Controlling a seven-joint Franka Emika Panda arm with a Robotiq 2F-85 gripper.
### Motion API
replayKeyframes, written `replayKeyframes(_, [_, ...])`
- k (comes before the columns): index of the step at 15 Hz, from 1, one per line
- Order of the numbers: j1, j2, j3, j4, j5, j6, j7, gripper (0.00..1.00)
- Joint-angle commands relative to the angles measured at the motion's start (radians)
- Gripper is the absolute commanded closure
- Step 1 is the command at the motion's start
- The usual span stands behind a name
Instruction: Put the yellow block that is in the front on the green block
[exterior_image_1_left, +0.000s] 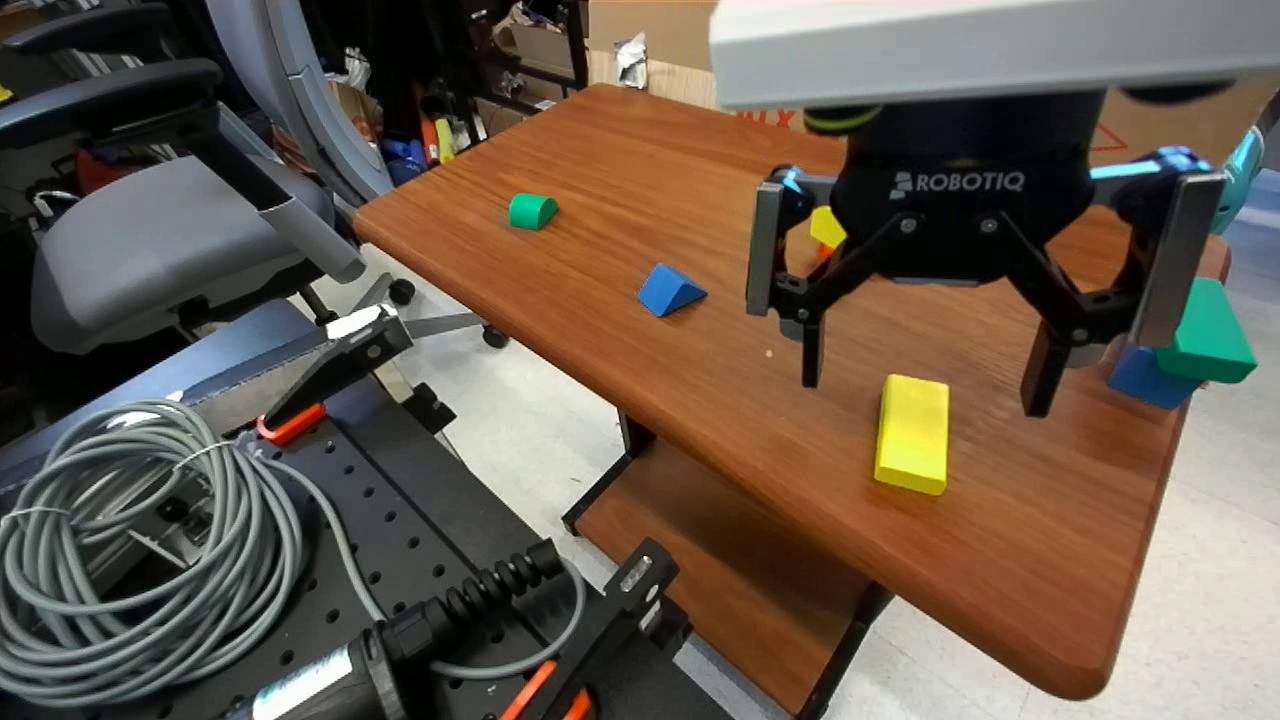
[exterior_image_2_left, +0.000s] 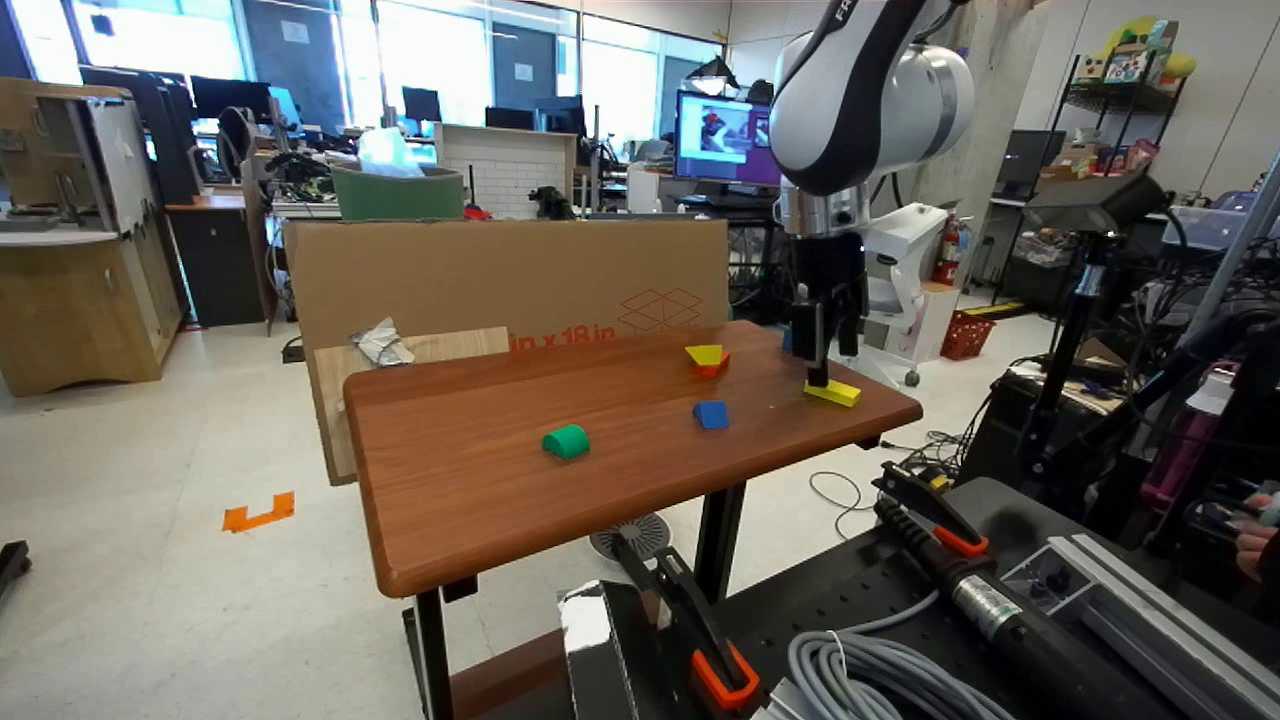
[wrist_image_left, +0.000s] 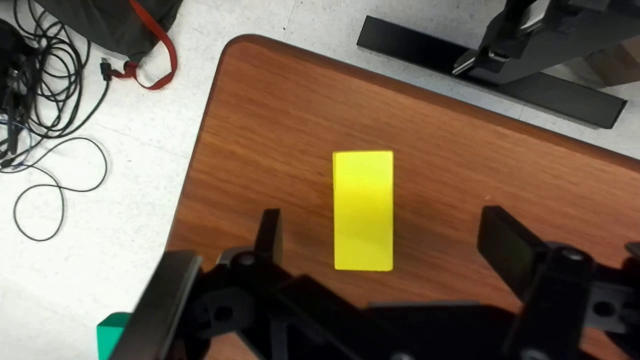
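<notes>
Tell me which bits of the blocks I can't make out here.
Green block: in the wrist view, partly covered by the gripper and cut off by the bottom edge.
Yellow wedge and red-orange piece: in an exterior view, partly hidden behind the gripper.
Blue block nearest the green one: in an exterior view, partly hidden by it.
</notes>
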Motion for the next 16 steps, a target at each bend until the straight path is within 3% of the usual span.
replayKeyframes(1, [-0.039, 0.062, 0.021, 0.045, 0.044, 0.004, -0.079, 0.00])
replayKeyframes(8, [-0.065, 0.152, 0.040, 0.117, 0.082, -0.038, -0.134, 0.00])
replayKeyframes(9, [-0.061, 0.157, 0.044, 0.123, 0.082, -0.044, -0.132, 0.04])
replayKeyframes(10, [-0.058, 0.159, 0.048, 0.130, 0.082, -0.052, -0.132, 0.28])
replayKeyframes(12, [-0.060, 0.141, 0.064, 0.124, 0.091, -0.064, -0.145, 0.32])
replayKeyframes(16, [-0.069, 0.081, 0.086, 0.083, 0.101, -0.046, -0.171, 0.64])
